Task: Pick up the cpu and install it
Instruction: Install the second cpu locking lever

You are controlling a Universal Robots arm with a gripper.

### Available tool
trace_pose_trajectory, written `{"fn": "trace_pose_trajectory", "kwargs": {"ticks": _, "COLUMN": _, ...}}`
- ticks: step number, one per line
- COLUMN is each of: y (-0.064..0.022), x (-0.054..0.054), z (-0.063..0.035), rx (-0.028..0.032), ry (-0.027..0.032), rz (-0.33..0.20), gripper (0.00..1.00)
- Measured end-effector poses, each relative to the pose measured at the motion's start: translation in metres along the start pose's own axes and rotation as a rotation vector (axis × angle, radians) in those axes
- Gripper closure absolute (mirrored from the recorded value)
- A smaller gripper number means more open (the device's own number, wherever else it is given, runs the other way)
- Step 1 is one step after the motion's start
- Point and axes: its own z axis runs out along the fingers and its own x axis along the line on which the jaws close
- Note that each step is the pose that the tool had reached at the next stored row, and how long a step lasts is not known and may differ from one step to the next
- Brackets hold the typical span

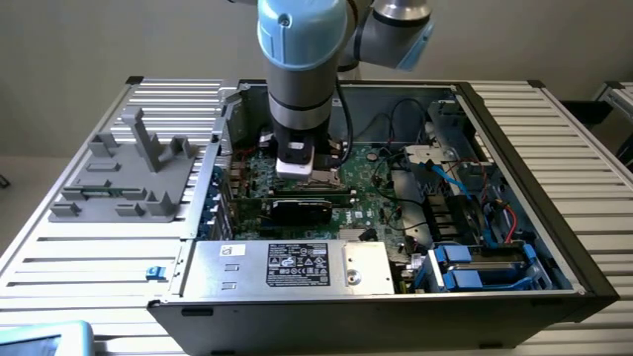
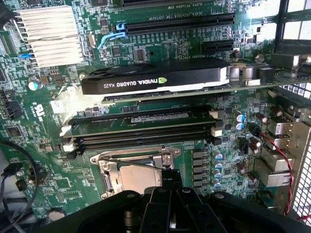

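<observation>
Exterior view: set high, off the arm, looking down at a slant on the open computer case (image 1: pixel 396 222) and the slatted table (image 1: pixel 99 259); far enough back to take in the whole case, the grey plastic fixture (image 1: pixel 129 178) on the exterior view's left, and the arm (image 1: pixel 302 81) coming down from above.
Wrist view: fixed on the wrist, very near the green motherboard (image 2: pixel 43 141), looking down along the gripper (image 2: pixel 171 191); black graphics card (image 2: pixel 155 77) lying across the middle.
Shared part: the graphics card (image 1: pixel 311 204), the green board around it, and the socket with a metal frame (image 2: pixel 136 170) close under the gripper.
</observation>
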Motion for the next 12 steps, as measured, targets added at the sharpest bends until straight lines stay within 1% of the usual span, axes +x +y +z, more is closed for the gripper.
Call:
{"fn": "trace_pose_trajectory", "kwargs": {"ticks": 3, "y": 0.0015, "x": -0.003, "z": 0.002, "rx": 0.0, "ry": 0.0001, "rz": 0.0, "gripper": 0.89}}
{"fn": "trace_pose_trajectory", "kwargs": {"ticks": 12, "y": 0.0052, "x": -0.0066, "z": 0.0059, "rx": 0.0, "ry": 0.0, "rz": 0.0, "gripper": 0.89}}
